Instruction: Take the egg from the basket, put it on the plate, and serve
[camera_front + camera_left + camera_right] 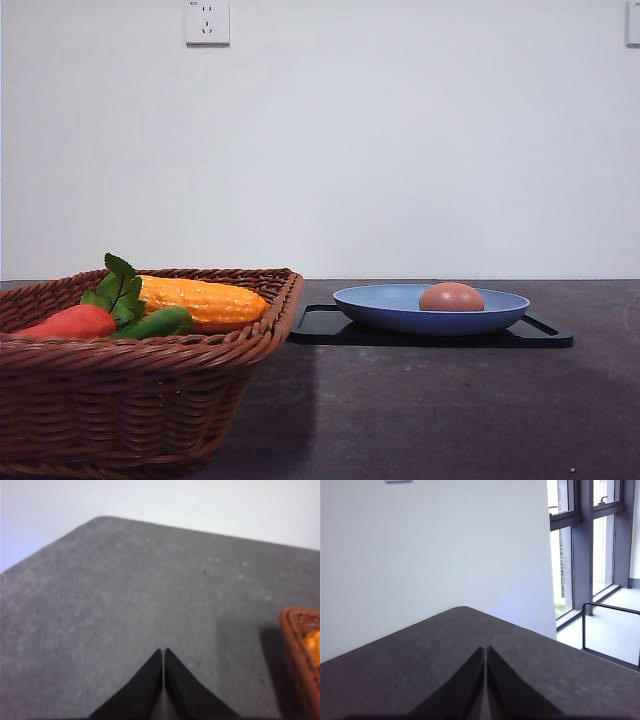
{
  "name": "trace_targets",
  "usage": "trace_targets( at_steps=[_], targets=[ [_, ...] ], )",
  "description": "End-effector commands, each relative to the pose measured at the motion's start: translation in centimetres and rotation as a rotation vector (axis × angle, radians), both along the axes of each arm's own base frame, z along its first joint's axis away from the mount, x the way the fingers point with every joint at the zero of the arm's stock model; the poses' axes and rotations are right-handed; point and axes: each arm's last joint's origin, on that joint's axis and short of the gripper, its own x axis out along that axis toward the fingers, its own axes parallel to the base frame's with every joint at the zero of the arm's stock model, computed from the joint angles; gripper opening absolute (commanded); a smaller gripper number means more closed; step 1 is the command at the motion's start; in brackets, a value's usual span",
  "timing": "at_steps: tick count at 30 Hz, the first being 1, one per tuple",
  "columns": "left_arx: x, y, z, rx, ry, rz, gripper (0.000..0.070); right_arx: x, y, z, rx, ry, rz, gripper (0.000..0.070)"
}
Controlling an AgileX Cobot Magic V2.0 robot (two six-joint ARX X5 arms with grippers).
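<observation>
We start at the left tool [163, 652]: its two fingers are pressed together with nothing between them, hanging over bare counter [125, 605]. The basket [300, 650] lies off to one side of this tool, near it but apart, with just a corner of its rim and a bit of yellow inside in the left wrist view. The right tool [485, 650] is likewise clenched on nothing, over a bare corner of the counter with a wall and windows beyond; nothing of the task lies near it there.

Further out, in the front view, the egg [451, 297] already rests in the plate [390, 305], its long axis running across the view. The plate sits on a black tray [330, 325], just beside the basket's far corner. We judge the transfer done, so what remains is the serving. That move turns on the plate, which stands on the robot's right half of the counter, so we take the right arm to be the nearer one, though how far its tool stands from the plate we cannot tell.

Counted: one egg, one plate, one tray, one basket, and in the basket one corn cob [205, 300], one carrot [70, 322] and some green leaves [118, 285].
</observation>
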Motion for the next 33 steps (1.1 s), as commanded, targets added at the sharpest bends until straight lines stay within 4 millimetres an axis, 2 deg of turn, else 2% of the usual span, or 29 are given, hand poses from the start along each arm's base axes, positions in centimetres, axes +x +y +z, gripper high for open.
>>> trace_targets(
  at_steps=[1, 10, 33],
  targets=[
    [0.14, -0.03, -1.04, 0.0, 0.029, -0.012, 0.0, -0.13, -0.06, 0.29, 0.008, -0.008, -0.007, 0.0],
    [0.29, -0.41, -1.18, -0.073, 0.005, -0.135, 0.0, -0.17, -0.1, 0.29, 0.011, -0.007, -0.023, 0.0],
    [0.29, -0.42, -1.18, -0.079, 0.005, -0.137, 0.0, -0.17, -0.1, 0.3, 0.011, -0.007, -0.024, 0.0]
  ],
)
